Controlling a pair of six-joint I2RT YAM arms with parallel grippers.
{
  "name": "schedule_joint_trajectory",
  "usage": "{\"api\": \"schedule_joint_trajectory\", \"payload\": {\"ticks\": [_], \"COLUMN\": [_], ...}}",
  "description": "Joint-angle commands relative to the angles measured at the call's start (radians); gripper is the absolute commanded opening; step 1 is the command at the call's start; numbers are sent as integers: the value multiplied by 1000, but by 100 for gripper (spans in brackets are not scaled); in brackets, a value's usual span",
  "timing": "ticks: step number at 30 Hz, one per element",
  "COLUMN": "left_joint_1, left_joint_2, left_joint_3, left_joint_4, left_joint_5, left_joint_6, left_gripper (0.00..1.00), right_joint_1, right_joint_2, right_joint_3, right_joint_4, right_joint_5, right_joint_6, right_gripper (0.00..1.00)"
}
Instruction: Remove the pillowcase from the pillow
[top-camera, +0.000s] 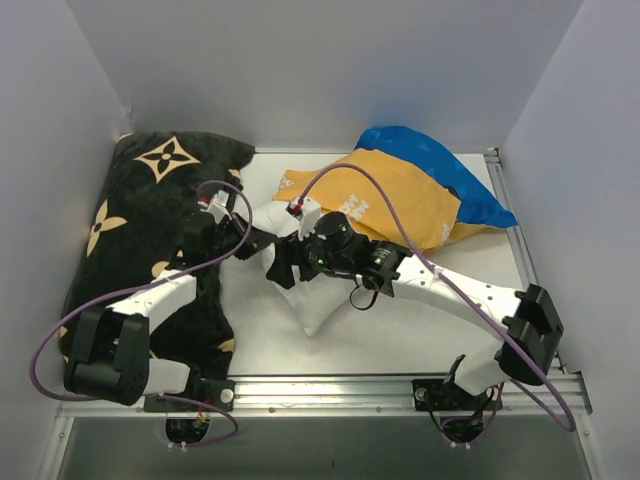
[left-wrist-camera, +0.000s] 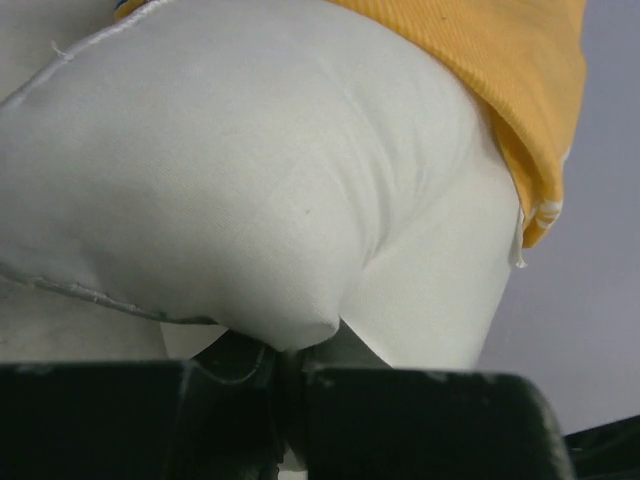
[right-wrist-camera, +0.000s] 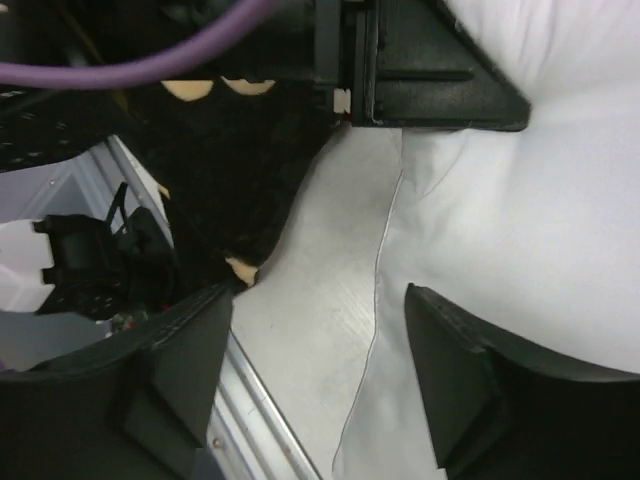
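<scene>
White pillow (left-wrist-camera: 250, 180) filling view, orange pillowcase (left-wrist-camera: 520, 90) top-rt

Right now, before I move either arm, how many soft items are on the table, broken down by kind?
white pillow: 1
pillowcase, blue outside and orange inside: 1
black flowered cushion: 1
Total: 3

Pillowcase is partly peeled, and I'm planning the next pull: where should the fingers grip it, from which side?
Probably the pillowcase at its turned-out orange-yellow hem beside the bare pillow, coming from the near left: that edge lies loose and bunched, open toward that side.
</scene>
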Motion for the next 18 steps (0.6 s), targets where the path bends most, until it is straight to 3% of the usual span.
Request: {"api": "schedule_joint_trajectory", "payload": {"ticks": [1,5,7,12,15,18], "left_joint_1": [-13,-18,-31,-57,-57,-57], "left_joint_2": [-73,-113,-118,-113,-118,-115], "left_joint_3": [-27,-121,-152,-218,-233,-230], "left_joint_4": [-233,-262,-267,-255,-249,-255], "left_joint_5": [-57,-85,-100,-126,-130,-134], "left_joint_6": [149,143,138,134,137,147], "left_gripper": [0,0,0,0,0,0], "right_joint_1": [-16,-142,-267,-378,-401,-340], "right_joint_2": [-120,-78,-11,217,348,379], "right_joint_3": [168,357,469,701,850,858], "right_joint_4": [-250,-454,-498,-639,-725,-759], "right_joint_5": [50,121,90,159,-10,-46], "right_joint_6": [-89,-108,-100,-258,-376,-495], "right_gripper": [73,83,84,90,91,93]}}
